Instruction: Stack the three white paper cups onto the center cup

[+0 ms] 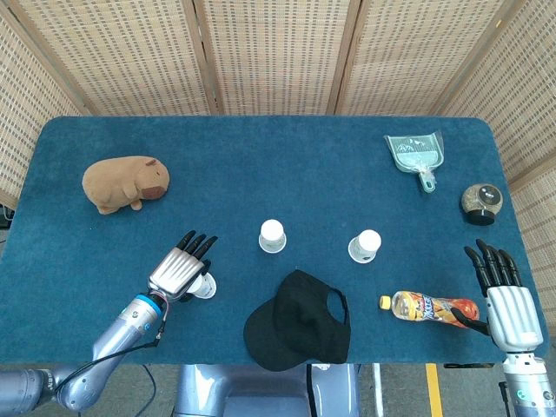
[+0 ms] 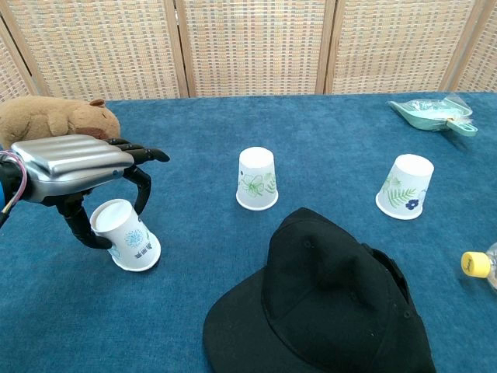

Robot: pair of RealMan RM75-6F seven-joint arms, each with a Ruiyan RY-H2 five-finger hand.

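White paper cup (image 2: 124,235) tilted under left hand (image 2: 74,165), fingers curled round it, rim edge on counter (image 2: 326,148). Grip to be firmed before lift; center cup (image 2: 257,179) right of hand. Right hand (image 1: 506,295) spread, idle.

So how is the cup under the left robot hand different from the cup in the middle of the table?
The left cup is tilted, leaning left, while the center cup stands straight, upside down. The left robot hand has its fingers around the left cup; nothing touches the center cup. The left cup carries a blue print, the center cup a green leafy one. Both are white paper cups, mouth down.
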